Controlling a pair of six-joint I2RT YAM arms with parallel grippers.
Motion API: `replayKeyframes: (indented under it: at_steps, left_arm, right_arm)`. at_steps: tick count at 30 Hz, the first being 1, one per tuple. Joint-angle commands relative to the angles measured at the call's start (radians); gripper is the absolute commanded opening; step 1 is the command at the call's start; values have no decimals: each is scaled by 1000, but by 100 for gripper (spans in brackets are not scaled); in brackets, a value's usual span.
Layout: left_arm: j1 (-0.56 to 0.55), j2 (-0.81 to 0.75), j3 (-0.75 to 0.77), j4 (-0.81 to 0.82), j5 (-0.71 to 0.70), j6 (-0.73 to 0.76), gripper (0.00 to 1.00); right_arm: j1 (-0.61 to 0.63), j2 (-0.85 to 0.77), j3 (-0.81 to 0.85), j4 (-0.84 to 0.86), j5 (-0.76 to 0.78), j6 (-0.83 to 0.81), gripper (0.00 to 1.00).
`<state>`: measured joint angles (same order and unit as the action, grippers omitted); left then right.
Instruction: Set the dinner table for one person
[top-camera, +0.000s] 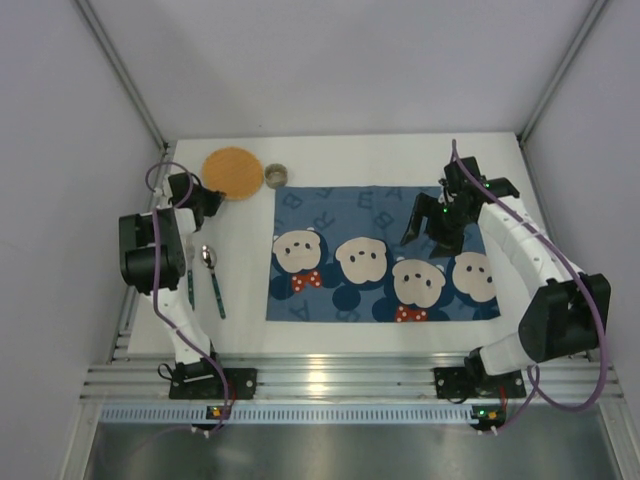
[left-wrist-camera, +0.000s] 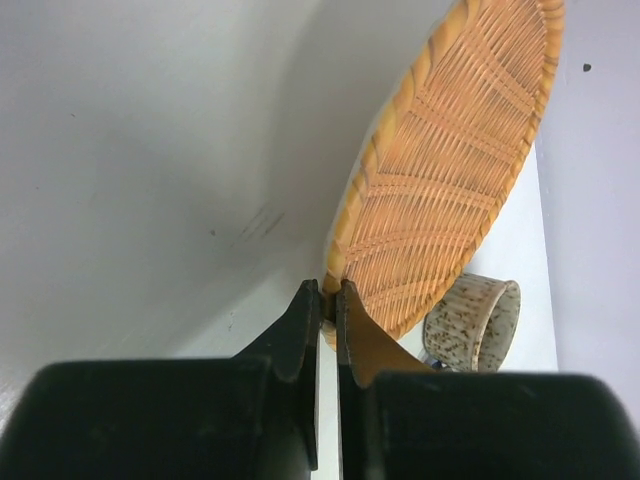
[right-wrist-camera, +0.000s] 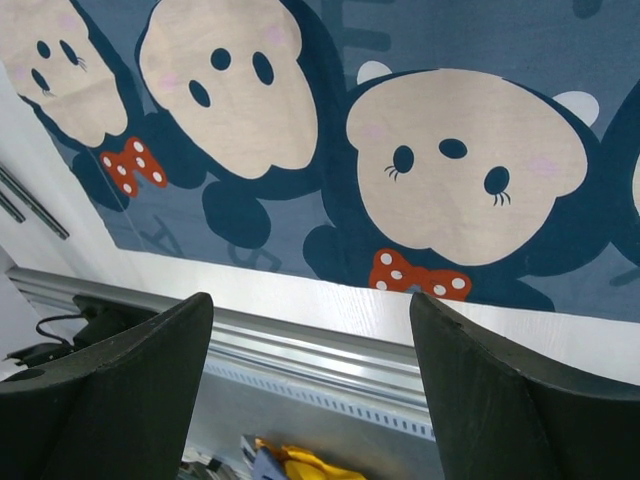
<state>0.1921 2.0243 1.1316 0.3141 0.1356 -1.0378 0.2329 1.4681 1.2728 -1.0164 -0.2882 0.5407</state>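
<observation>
Where the blue bear placemat (top-camera: 385, 255) lies spread on the white dinner table (top-camera: 350, 160), which fills the floor of the enclosure, the right gripper (top-camera: 432, 230) hangs over its far right part, fingers spread wide with nothing between them. Faint capital letters are printed tone on tone on the cloth, among them B, R and A near its far left corner; they form no readable word. Beyond that corner the left gripper (left-wrist-camera: 328, 300) has its jaws pinched almost together on the rim of a round woven wicker plate (left-wrist-camera: 450, 170). A small speckled cup (top-camera: 276, 176) stands just beside the plate, at the mat's far edge. Left of the mat lie a metal spoon (top-camera: 208, 258) and a green-handled utensil (top-camera: 216, 290).
</observation>
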Motion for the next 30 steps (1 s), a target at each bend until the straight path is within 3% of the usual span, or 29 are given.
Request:
replayKeyframes:
  at_steps: [1, 7, 17, 22, 25, 30]
  left_arm:
    - [0, -64, 33, -73, 8, 90, 0]
    - [6, -229, 53, -127, 62, 147, 0]
    - [-8, -470, -4, -93, 367, 101, 0]
    - [-106, -547, -64, -76, 447, 107, 0]
    - [-189, -541, -108, 18, 498, 49, 0]
    - [-481, -428, -101, 26, 501, 85, 0]
  right_arm:
    - [9, -69, -18, -13, 3, -22, 80]
    - [9, -112, -35, -8, -11, -35, 80]
    - [8, -147, 28, -7, -8, -44, 80]
    - [9, -176, -3, 2, -16, -36, 80]
    - [8, -213, -32, 7, -16, -28, 80]
    - [6, -296, -67, 9, 6, 4, 80]
